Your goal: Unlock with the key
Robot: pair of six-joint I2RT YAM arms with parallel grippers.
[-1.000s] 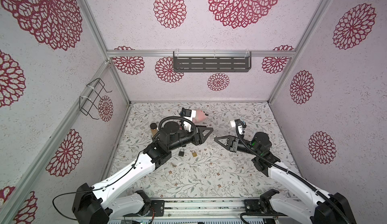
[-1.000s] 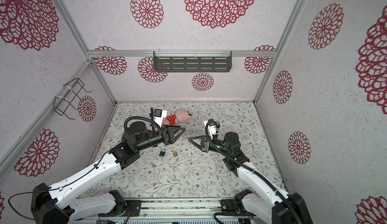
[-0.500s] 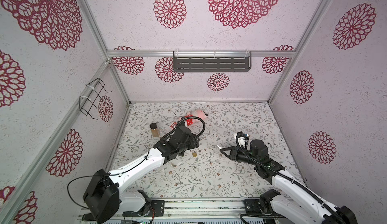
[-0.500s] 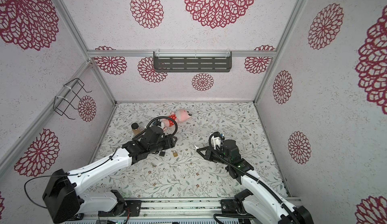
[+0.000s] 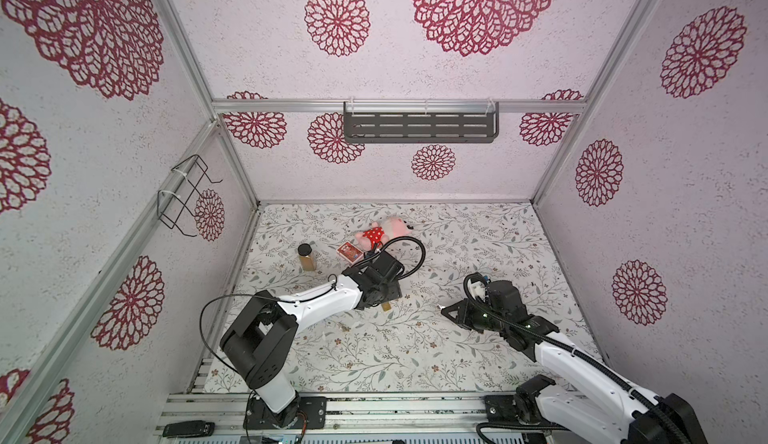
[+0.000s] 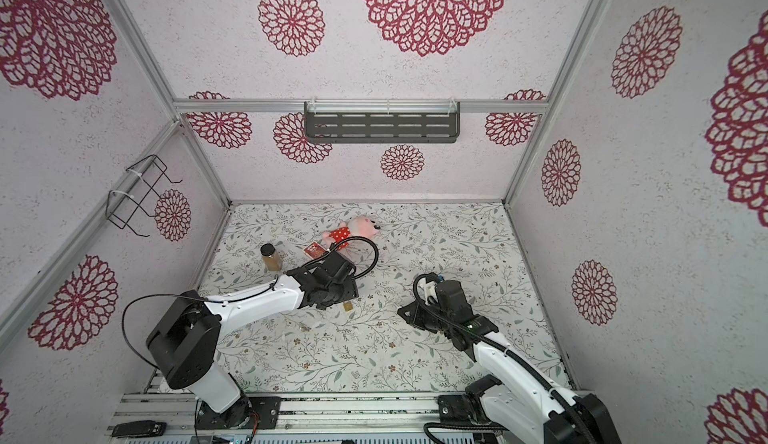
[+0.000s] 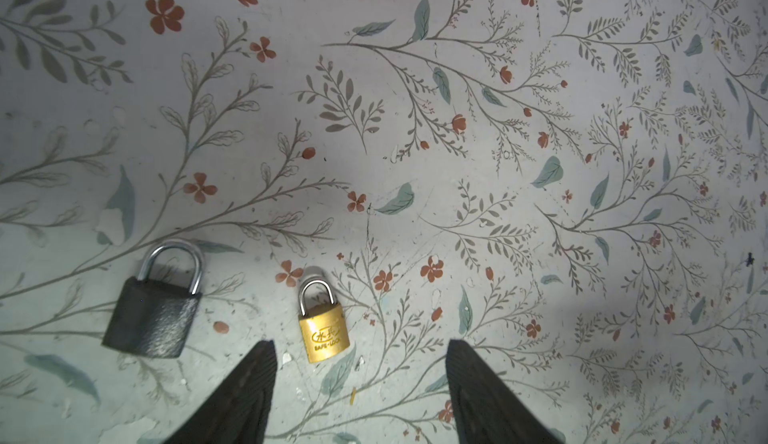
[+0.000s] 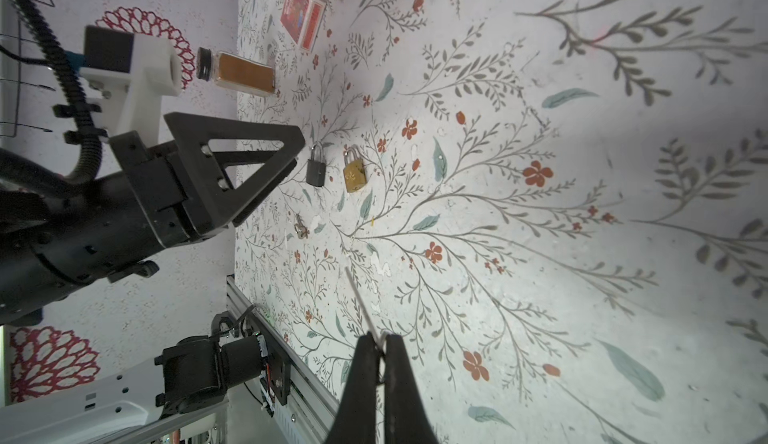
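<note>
The small brass padlock with a steel shackle (image 7: 324,330) lies flat on the flower-printed table mat (image 7: 540,213), and a larger dark grey padlock with a silver shackle (image 7: 151,317) lies just beside it at its 9 o'clock, not touching. The left gripper (image 7: 361,344) hangs over them with its jaws spread wide and nothing between them; the brass lock sits just ahead of the fingertips (image 7: 262,359), nearer one finger. In both top views that arm's black wrist (image 5: 376,284) covers the dark lock and leaves only a corner of the brass one (image 5: 386,305) (image 6: 348,306) showing. The right gripper (image 8: 380,338) sits at the brass lock's 3 o'clock, pinched tight on a thin silver key (image 8: 360,300) whose blade points toward the locks. A second small silver key (image 8: 299,229) lies loose at the brass lock's 8 o'clock. A glass spice jar with a black cap (image 5: 306,257) stands at 10 o'clock, a red card box (image 5: 350,252) lies at 11 and a pink plush toy in a red spotted dress (image 5: 384,232) at 12.
</note>
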